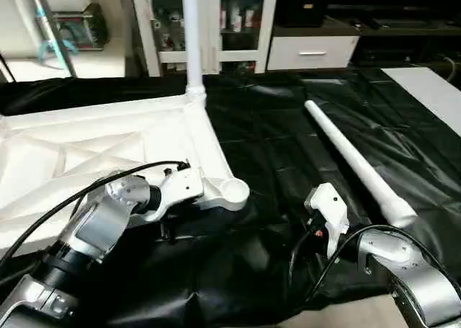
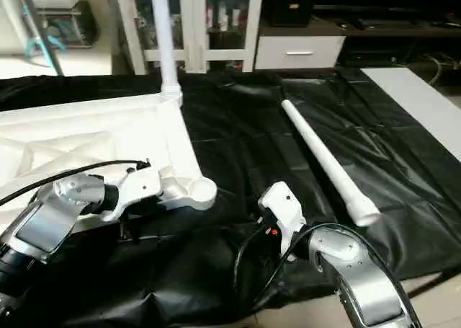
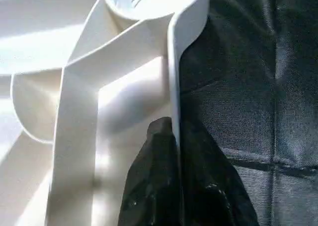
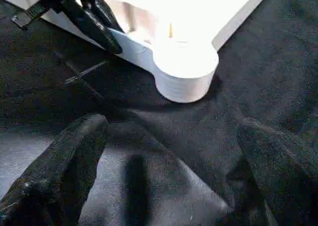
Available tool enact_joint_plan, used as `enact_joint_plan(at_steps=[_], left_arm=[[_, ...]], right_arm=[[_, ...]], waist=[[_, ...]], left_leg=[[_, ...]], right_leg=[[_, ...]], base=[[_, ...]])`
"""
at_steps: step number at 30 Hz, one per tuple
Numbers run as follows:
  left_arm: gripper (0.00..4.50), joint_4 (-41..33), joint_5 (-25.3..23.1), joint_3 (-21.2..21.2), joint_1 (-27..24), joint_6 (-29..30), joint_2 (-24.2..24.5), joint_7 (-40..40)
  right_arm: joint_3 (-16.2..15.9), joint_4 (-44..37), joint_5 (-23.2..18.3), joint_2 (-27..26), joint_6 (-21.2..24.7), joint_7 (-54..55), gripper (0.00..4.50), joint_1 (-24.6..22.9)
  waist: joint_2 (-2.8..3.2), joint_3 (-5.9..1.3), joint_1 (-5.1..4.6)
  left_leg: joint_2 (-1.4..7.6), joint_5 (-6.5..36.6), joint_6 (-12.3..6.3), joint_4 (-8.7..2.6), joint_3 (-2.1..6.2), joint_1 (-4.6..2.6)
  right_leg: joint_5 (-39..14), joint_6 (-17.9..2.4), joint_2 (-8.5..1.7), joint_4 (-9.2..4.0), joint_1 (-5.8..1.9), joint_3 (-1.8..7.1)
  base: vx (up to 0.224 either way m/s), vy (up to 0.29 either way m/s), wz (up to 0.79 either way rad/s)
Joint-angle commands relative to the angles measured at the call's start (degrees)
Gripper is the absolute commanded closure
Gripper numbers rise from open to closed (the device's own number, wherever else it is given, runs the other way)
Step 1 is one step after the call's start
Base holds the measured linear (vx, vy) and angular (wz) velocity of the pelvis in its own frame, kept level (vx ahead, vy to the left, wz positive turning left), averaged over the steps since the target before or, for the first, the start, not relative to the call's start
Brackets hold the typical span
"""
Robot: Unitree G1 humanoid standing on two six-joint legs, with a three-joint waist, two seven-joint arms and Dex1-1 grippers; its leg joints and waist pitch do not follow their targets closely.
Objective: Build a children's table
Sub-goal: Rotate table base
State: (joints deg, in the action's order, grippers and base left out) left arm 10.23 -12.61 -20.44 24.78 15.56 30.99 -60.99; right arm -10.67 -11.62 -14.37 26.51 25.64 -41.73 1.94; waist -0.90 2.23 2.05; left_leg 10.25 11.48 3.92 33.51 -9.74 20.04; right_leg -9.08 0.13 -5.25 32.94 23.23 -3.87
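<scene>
Upturned white plastic table top gripped at its rim by the left gripper, one leg fitted, one leg loose.

The white plastic rectangular table top (image 1: 108,144) lies ribbed underside up on the wrinkled black sheet (image 1: 288,148), its threaded round corner socket (image 1: 234,192) empty at the near corner. A long tapered white tube leg (image 1: 192,36) stands upright in the far corner socket. The left gripper (image 3: 175,161) is clenched on the top's thin side rim near the empty socket, one black finger (image 3: 149,186) on each face. A second tapered white tube leg (image 1: 356,162) lies loose on the sheet, well apart. The right gripper (image 4: 169,171) hovers spread wide above the sheet, near the socket. Behind stands a white glass-door cabinet (image 1: 209,25).
</scene>
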Motion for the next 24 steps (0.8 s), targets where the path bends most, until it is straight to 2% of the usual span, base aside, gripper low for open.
enact_joint_plan(at_steps=[1,2,3,5,6,9,11,14,19,21,22,23,24], left_arm=[[4.5,0.9,-0.7,-2.7,-0.7,-5.2,-0.2,0.7],[4.5,1.3,-0.6,-3.0,-0.6,-5.6,-0.2,0.4],[4.5,1.3,-0.5,-3.1,-0.6,-5.9,-0.4,0.4],[4.5,1.2,-0.3,-3.1,-0.7,-5.0,-0.9,0.6],[4.5,1.2,-0.2,-3.0,-0.9,-4.6,-1.2,0.7],[4.5,1.9,-0.3,-3.3,-0.8,-4.5,-1.5,0.8],[4.5,2.6,0.5,-2.8,-0.5,-4.7,-2.3,0.8],[4.5,2.5,1.3,-2.6,-0.3,-5.0,-2.9,0.6],[4.5,2.6,2.1,-2.7,0.5,-7.2,-3.4,-0.3],[4.5,2.0,4.7,-1.7,0.8,-3.2,-4.3,-2.5],[4.18,1.5,5.1,-1.5,0.8,-2.1,-4.2,-3.1],[4.18,1.1,5.2,-1.4,0.9,-1.8,-4.1,-3.3],[3.99,0.5,5.6,-1.1,0.9,-1.3,-4.1,-3.4]], right_arm=[[0.6,0.6,0.7,0.2,-0.6,0.3,0.0,1.2],[0.6,0.7,0.7,0.2,-0.6,0.4,0.0,1.3],[0.6,0.7,0.7,0.2,-0.6,0.4,0.0,1.4],[0.6,0.6,0.7,0.2,-0.5,0.5,0.0,1.5],[0.6,0.5,0.7,0.3,-0.5,0.6,0.0,1.4],[1.0,0.1,0.4,0.5,-0.3,0.6,0.0,1.3],[1.3,0.3,0.5,0.7,-0.5,0.4,0.0,1.3],[1.6,0.7,0.7,0.9,-0.8,0.3,0.0,1.4],[1.8,1.1,0.9,0.9,-0.8,0.7,0.0,2.1],[2.0,1.1,0.9,0.9,-0.8,0.9,0.0,2.3],[2.0,1.1,0.9,0.9,-0.8,0.9,0.0,2.3],[2.1,1.2,0.9,0.9,-0.8,0.9,0.0,2.3],[2.2,1.3,0.9,0.9,-0.9,1.0,0.0,2.3]], waist=[[-0.15,-2.72,0.45],[-0.04,-2.89,0.9],[-0.09,-2.84,1.13],[-0.08,-3.1,1.55],[-0.09,-3.08,1.67],[-0.12,-2.95,1.86],[-0.11,-2.73,1.83],[-0.03,-2.64,1.82],[-0.08,-2.91,1.86],[-0.15,-3.04,1.99],[-0.2,-3.06,1.99],[-0.17,-3.06,2.06],[-0.23,-3.06,2.06]], left_leg=[[2.62,19.2,-1.61,-4.8,0.97,-0.04],[2.71,16.6,-1.8,-4.59,0.59,-0.44],[2.62,15.7,-2.06,-4.45,0.31,-0.45],[2.65,12.7,-2.38,-4.42,0.35,-0.12],[2.66,11.9,-2.51,-4.39,0.3,-0.12],[2.63,11.5,-2.42,-4.51,0.36,0.07],[2.62,14.2,-1.63,-4.74,0.44,-0.01],[2.66,16.8,-0.68,-4.89,0.64,-0.2],[2.7,14.8,-0.98,-4.73,0.56,-0.17],[2.59,12.5,-1.52,-4.53,0.39,-0.12],[2.6,12.1,-1.57,-4.51,0.38,-0.05],[2.59,11.6,-1.65,-4.48,0.37,-0.08],[2.62,11.1,-1.84,-4.5,0.42,0.04]], right_leg=[[-22.0,-8.2,-3.01,-4.25,-1.72,2.47],[-16.0,-10.2,-2.76,-3.58,-1.6,2.67],[-14.2,-11.1,-2.71,-3.33,-1.68,2.78],[-11.9,-11.5,-2.88,-2.84,-2.34,2.73],[-11.2,-11.6,-2.86,-2.79,-2.33,2.75],[-11.9,-11.5,-2.87,-2.76,-2.59,2.67],[-16.7,-10.1,-2.93,-3.26,-2.47,2.66],[-20.5,-8.8,-3.01,-3.7,-2.24,2.68],[-15.9,-9.7,-2.9,-3.26,-2.35,2.76],[-13.1,-10.8,-2.91,-2.87,-2.56,2.73],[-12.7,-11.0,-2.94,-2.79,-2.66,2.75],[-12.4,-11.1,-2.93,-2.73,-2.63,2.73],[-12.0,-11.3,-2.93,-2.65,-2.74,2.68]], base=[[0.0,0.0,0.0],[0.0,0.0,0.0],[0.0,0.0,0.0],[0.0,0.0,0.0],[0.0,0.0,0.0],[0.0,0.0,0.0],[0.0,0.0,0.0],[0.0,0.0,0.0],[0.0,0.0,0.0],[0.0,0.0,0.0],[0.0,0.0,0.0],[0.0,0.0,0.0],[0.0,0.0,0.0]])
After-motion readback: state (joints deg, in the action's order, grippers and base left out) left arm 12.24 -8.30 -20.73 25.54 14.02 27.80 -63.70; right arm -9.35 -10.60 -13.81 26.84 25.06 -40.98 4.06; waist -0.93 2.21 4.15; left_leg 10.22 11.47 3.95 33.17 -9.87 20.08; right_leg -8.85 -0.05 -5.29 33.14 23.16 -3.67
